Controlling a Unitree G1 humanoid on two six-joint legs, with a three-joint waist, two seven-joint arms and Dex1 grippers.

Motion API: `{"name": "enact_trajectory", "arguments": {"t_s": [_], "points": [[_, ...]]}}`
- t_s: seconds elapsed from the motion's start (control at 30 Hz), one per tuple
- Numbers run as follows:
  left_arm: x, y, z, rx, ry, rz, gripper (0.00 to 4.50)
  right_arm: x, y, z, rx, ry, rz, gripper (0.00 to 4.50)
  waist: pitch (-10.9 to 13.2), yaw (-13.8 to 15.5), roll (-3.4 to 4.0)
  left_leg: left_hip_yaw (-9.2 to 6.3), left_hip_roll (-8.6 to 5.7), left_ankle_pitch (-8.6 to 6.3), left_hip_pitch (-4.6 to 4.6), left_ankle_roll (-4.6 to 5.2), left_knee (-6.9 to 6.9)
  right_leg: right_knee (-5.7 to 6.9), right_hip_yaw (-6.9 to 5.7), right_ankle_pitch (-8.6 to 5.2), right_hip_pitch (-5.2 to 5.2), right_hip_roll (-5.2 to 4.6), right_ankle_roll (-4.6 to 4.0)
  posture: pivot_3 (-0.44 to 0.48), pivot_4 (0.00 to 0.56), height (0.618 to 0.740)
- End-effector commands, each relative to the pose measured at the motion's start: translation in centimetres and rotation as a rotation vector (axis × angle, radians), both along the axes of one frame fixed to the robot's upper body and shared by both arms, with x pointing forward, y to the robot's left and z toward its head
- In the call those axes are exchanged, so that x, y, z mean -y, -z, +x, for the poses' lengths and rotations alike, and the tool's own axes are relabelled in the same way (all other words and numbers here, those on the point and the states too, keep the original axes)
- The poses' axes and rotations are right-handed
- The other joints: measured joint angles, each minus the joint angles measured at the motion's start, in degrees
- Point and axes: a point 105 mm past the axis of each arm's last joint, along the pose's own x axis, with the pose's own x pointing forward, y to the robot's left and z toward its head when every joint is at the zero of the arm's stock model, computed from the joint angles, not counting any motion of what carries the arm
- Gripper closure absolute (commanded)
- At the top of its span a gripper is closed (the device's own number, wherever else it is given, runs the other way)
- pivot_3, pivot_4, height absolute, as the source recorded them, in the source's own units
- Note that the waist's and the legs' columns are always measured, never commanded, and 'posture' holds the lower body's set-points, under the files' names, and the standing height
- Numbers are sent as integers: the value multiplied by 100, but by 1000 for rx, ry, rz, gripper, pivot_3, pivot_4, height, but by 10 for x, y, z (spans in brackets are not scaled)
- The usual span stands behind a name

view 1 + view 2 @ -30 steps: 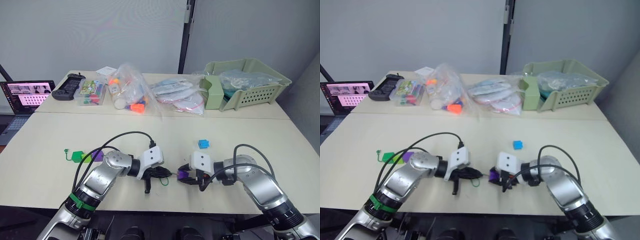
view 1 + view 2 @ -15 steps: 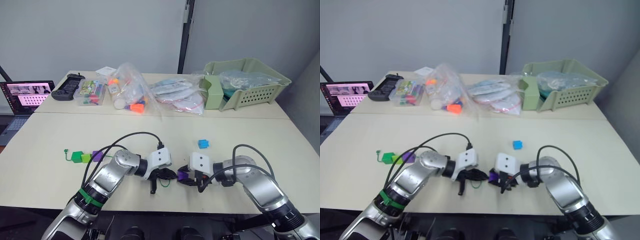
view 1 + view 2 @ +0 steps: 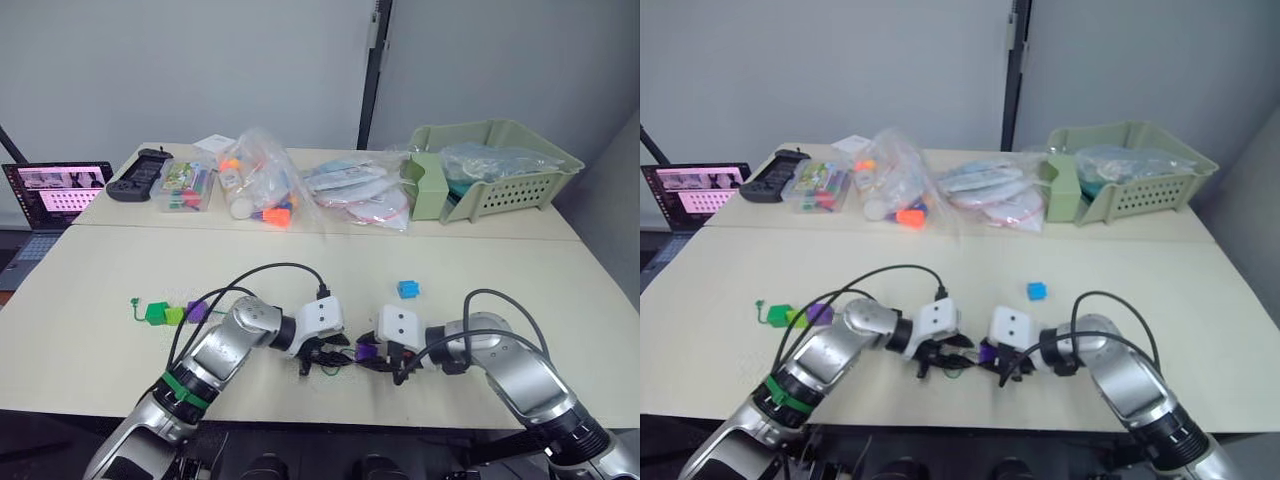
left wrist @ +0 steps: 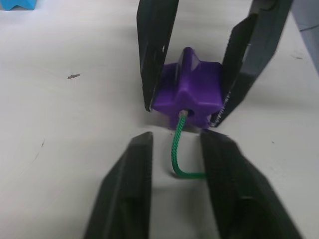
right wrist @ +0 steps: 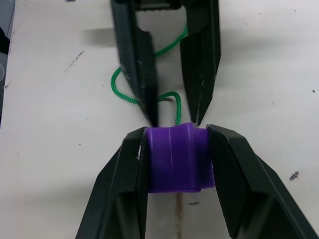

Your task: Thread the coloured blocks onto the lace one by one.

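I have the right gripper [image 3: 372,355] clamped on a purple block [image 4: 188,94], its two black fingers pressed against opposite sides and holding it just above the table [image 3: 520,290]. In the left wrist view the green lace [image 4: 177,149] runs up into the hole in the block's near face, with a bit of the silvery tip showing right at the hole. My left gripper [image 3: 322,355] sits at nine o'clock of the block, just beside it, fingers narrowly parted with the lace lying between them; I cannot tell whether the pads actually touch the cord. In the right wrist view the lace [image 5: 130,89] loops loosely on the table behind the left fingers [image 5: 137,59].

A blue block [image 3: 406,289] lies alone at about one o'clock from the held block, near it but apart. Over at nine o'clock, well apart, I see three blocks in a row touching one another: dark green [image 3: 154,313], light green [image 3: 175,315] and purple [image 3: 196,311], with the lace's knotted end [image 3: 134,301] just past the dark green one.
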Motion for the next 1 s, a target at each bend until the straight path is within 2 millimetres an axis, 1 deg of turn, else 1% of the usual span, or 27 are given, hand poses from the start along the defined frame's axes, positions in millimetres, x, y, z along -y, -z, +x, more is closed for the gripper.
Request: {"name": "enact_trajectory", "arguments": {"t_s": [0.03,0.2,0.37,0.47,0.5,0.53,0.8,0.9,1.0], "points": [[-4,-12,-5,10,8,-42,1610,-3,10,-8,-45,-20,-12,3192,0,-2,0,0,0,0,1,0,-1,0,0,0,0,0,0,0,150,740],[-5,-13,-7,0,-7,-65,1610,-3,10,-8,-47,-21,-13,3192,0,-5,0,1,1,0,1,0,-1,-1,0,0,0,0,0,0,150,740],[-2,-11,-8,-16,-1,-69,3084,-3,10,-9,-49,-19,-14,3192,0,-6,0,1,0,0,1,0,0,-1,0,0,0,0,0,0,150,740],[0,-11,-8,-13,3,-73,4160,-2,10,-9,-50,-18,-15,3192,0,-6,0,1,0,0,1,0,0,-1,0,0,0,0,0,0,150,740],[1,-11,-8,-13,5,-73,4392,-2,10,-9,-51,-17,-16,3192,0,-5,0,1,0,0,1,0,0,-1,0,0,0,0,0,0,150,740],[1,-11,-8,-13,7,-72,4500,-2,10,-9,-51,-16,-16,3192,0,-6,0,1,0,0,1,0,0,-1,0,0,0,0,0,0,150,740],[5,-12,-9,-10,17,-70,4500,-2,11,-11,-56,-15,-18,3192,0,-5,0,1,0,0,1,0,0,-2,0,0,0,0,0,0,150,740],[18,-7,-9,-3,45,-50,4500,-3,11,-12,-59,-20,-17,3192,0,1,0,2,0,0,0,0,0,-2,0,0,0,0,0,0,150,740],[27,-2,-9,2,60,-28,4500,-4,11,-11,-59,-20,-17,3192,0,1,0,2,-3,0,1,0,0,-3,0,-1,3,0,1,0,150,740]]}}
